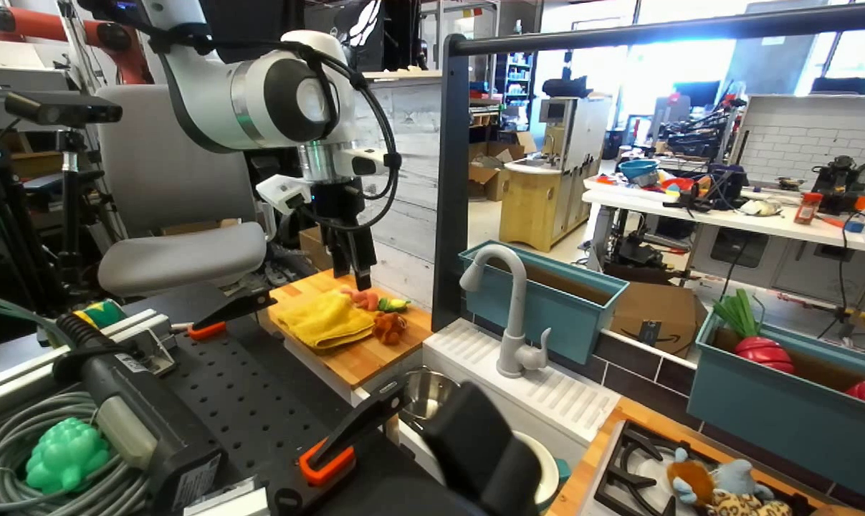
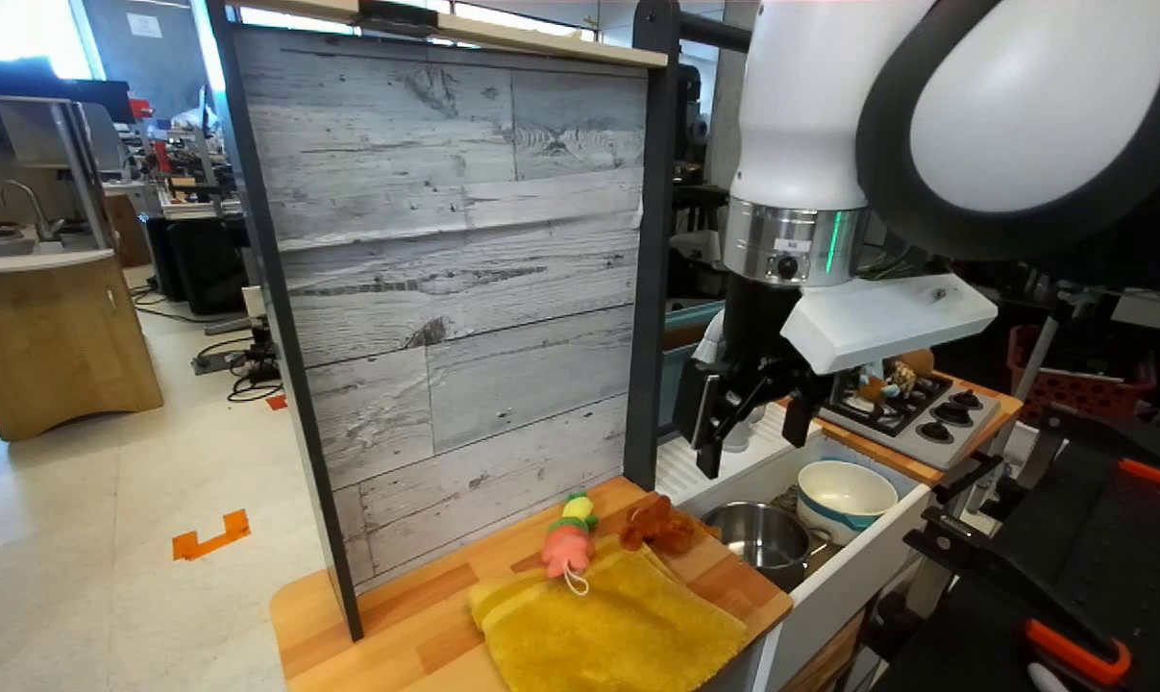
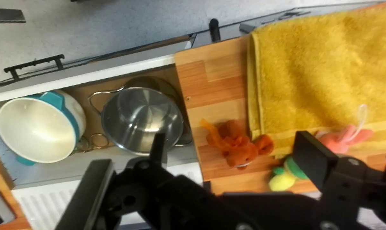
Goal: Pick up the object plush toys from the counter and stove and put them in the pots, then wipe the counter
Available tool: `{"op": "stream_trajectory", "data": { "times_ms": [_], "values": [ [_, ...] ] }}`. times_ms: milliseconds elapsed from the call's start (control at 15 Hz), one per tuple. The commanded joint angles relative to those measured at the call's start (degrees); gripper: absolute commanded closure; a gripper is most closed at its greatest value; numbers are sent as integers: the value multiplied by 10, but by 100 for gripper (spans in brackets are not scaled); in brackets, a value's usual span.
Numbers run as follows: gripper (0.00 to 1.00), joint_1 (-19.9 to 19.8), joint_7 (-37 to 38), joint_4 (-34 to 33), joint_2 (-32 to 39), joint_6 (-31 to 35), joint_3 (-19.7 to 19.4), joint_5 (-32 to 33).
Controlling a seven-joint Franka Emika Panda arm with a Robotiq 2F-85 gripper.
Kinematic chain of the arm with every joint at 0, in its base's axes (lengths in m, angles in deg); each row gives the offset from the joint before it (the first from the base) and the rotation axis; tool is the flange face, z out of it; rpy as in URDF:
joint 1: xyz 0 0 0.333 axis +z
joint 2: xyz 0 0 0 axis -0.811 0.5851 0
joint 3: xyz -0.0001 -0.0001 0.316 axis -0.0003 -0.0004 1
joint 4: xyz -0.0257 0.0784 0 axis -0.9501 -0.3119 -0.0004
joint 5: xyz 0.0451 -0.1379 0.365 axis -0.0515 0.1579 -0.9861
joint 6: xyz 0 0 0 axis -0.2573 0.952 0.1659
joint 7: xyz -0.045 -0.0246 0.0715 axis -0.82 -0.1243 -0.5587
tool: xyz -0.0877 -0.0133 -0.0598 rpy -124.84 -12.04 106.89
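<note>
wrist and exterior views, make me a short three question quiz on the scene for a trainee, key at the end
1. Multiple choice: what lies on the stove? (a) a yellow towel (b) plush toys (c) a faucet
2. True or false: the gripper hangs open and holds nothing.
3. Fill the gap: the steel pot and the white-and-teal pot are both in the ____.

Key: 1. b; 2. true; 3. sink.

Seen between 2 spread fingers [image 3: 315,161]: orange plush toy [image 3: 240,149] on counter [image 3: 219,86]; beyond them, steel pot [image 3: 138,111] and cream pot [image 3: 37,129].
</note>
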State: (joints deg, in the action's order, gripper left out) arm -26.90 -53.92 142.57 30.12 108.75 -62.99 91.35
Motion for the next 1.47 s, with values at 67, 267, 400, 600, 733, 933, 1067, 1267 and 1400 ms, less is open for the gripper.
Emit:
{"op": "stream_trajectory", "data": {
  "times_ms": [67, 267, 400, 600, 733, 933, 1067, 1267, 1400],
  "values": [
    [0, -81, -97, -96, 31, -94, 109, -56],
    [0, 33, 47, -158, 83, -8, 13, 12],
    [0, 107, 122, -207, 138, 29, -50, 47],
    [0, 215, 222, -273, 235, 73, -144, 41],
    [0, 201, 190, -236, 197, 54, -122, 20],
    [0, 247, 233, -278, 259, 69, -157, 12],
    [0, 231, 233, -284, 262, 63, -143, -2],
    [0, 151, 184, -289, 239, 6, -52, -34],
    [0, 103, 154, -297, 243, -21, -3, -54]
  ]
}}
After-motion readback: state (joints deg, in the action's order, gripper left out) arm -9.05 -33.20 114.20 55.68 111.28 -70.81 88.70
